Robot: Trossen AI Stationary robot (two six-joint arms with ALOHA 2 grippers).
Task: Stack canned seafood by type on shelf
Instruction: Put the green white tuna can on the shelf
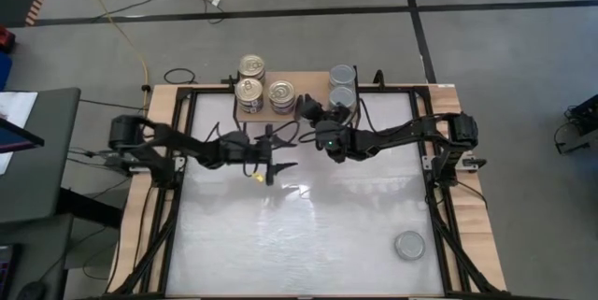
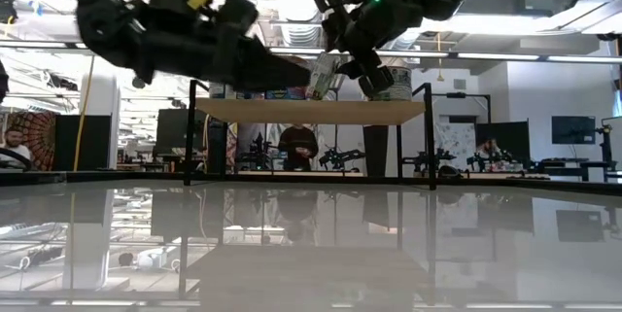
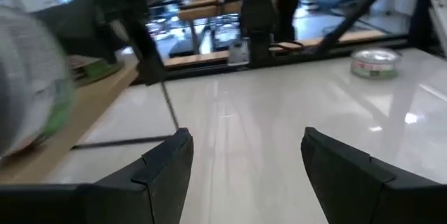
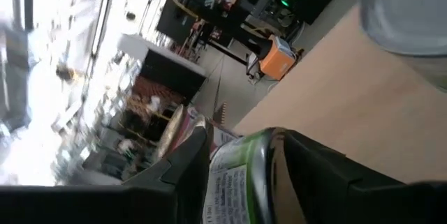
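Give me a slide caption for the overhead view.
Right gripper carries a can to the shelf; open left gripper moves nearby.

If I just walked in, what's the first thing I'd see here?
Probably the right hand by the wooden shelf at the table's far edge, shut on a tilted can with a green label. Near it on the shelf stand gold-lidded cans and silver-lidded cans. One lone can sits far away at the table's near right corner, while the left hand is open and holds nothing.
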